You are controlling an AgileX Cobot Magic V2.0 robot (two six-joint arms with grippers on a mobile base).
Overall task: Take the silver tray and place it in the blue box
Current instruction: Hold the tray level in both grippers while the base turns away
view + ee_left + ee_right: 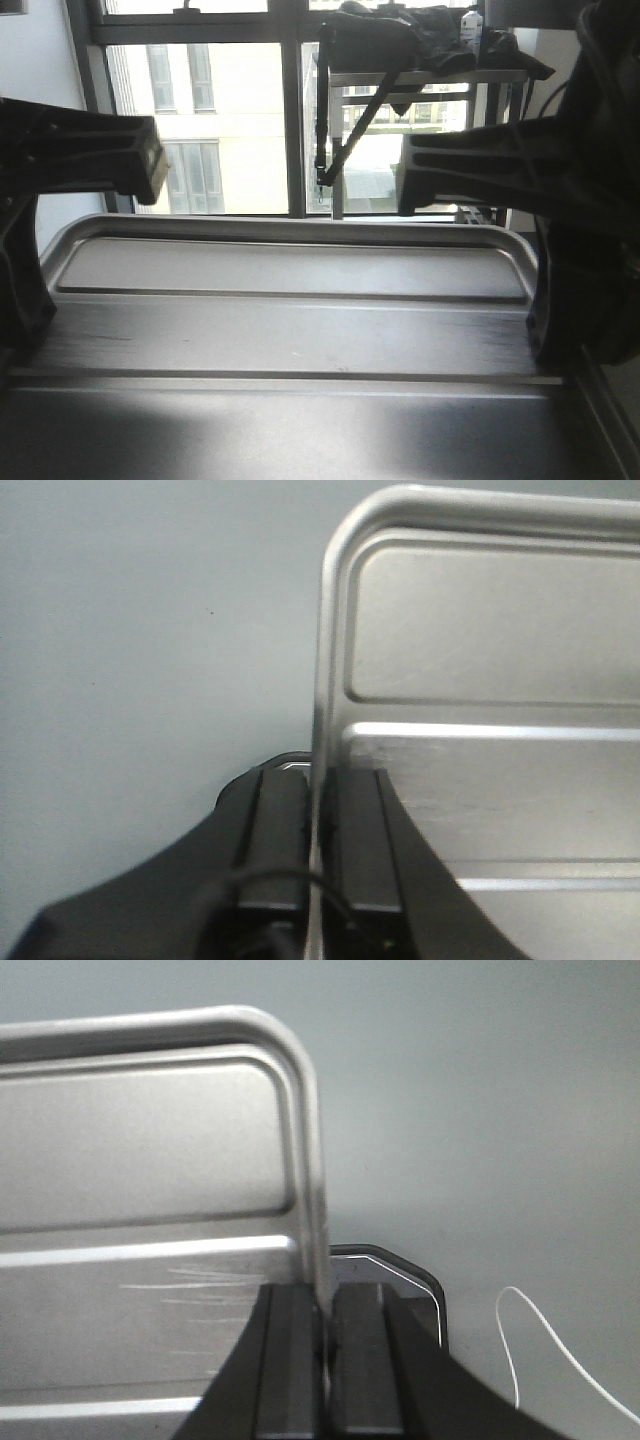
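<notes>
The silver tray fills the lower half of the front view, held up close to the camera with its two lengthwise ridges showing. My left gripper is shut on its left rim and my right gripper on its right rim. In the left wrist view the left gripper pinches the thin edge of the tray between both pads. The right wrist view shows the right gripper clamped the same way on the tray. The blue box is out of view.
Behind the tray is a large window and a metal rack with dark bags and a white bottle on top. A plain grey surface lies below the tray. A thin white wire curls beside the right gripper.
</notes>
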